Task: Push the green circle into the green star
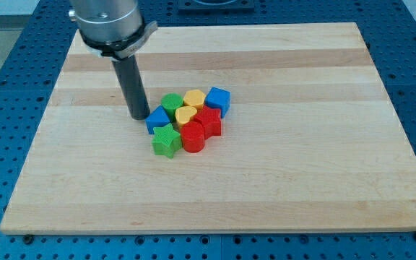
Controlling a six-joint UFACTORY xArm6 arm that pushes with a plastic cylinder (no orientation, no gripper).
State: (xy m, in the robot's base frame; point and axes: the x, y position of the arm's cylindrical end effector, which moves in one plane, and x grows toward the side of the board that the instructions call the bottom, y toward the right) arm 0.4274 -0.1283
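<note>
The green circle sits at the top left of a tight cluster of blocks near the board's middle. The green star is at the cluster's bottom left. A blue block lies between them on the left side. My tip rests on the board just left of the blue block and down-left of the green circle, close to both; I cannot tell whether it touches them.
The cluster also holds a yellow hexagon-like block, a yellow heart, a blue cube, a red star-like block and a red cylinder. The wooden board lies on a blue perforated table.
</note>
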